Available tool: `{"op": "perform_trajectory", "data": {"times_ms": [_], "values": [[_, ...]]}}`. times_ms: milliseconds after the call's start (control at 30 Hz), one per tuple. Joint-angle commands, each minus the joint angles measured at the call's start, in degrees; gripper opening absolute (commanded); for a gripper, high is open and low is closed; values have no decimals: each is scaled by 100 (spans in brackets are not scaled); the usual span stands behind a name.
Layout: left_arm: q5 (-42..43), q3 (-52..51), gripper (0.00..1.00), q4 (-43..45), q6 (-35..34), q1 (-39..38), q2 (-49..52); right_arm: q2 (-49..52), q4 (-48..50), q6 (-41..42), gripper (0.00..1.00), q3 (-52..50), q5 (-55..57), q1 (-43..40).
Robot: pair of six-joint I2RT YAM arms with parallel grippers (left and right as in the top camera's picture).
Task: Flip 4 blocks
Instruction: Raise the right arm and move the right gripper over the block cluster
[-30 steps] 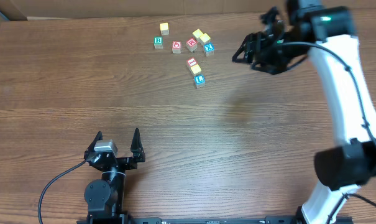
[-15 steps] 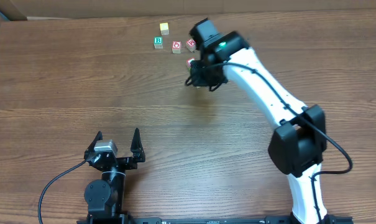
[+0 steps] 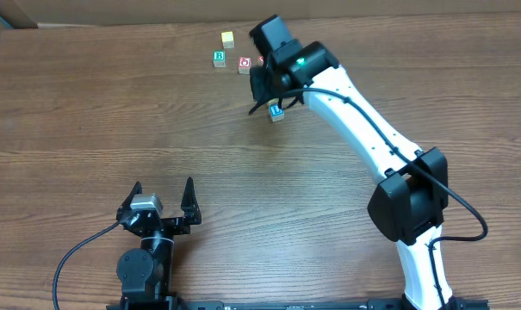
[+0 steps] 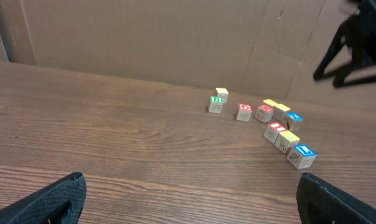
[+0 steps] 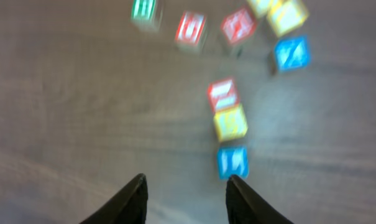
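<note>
Right end effector [image 5: 185,180] swung in over the blocks [image 5: 230,122], parted and empty, blue block [image 5: 232,160] just ahead for flipping.

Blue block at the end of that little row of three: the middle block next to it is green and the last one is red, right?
Not quite. The middle block is yellow, not green. The right wrist view shows the row plainly: the blue block, then the yellow one, then the red block. The rest of what you said holds.
</note>
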Motion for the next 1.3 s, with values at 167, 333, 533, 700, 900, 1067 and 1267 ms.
{"op": "perform_trajectory", "data": {"times_ms": [167,333,533,700,900,1067,1267], "values": [[-35,-24,100,-9,127,-28,-57,-22,859,-203,64,122,136,-463],[-35,-24,100,-9,127,-28,-57,175,1296,-557,69,111,151,-466],[-35,-24,100,-9,127,-28,-57,671,2020,-555,76,85,192,-573],[-35,-24,100,-9,127,-28,-57,1202,2677,-553,76,85,188,-675],[-35,-24,100,-9,127,-28,-57,1749,3425,-562,77,79,195,-678],[-35,-24,100,-9,127,-28,-57,2085,4076,-684,83,79,452,-686],[-35,-24,100,-9,127,-28,-57,2267,4784,-684,77,59,833,-693]]}}
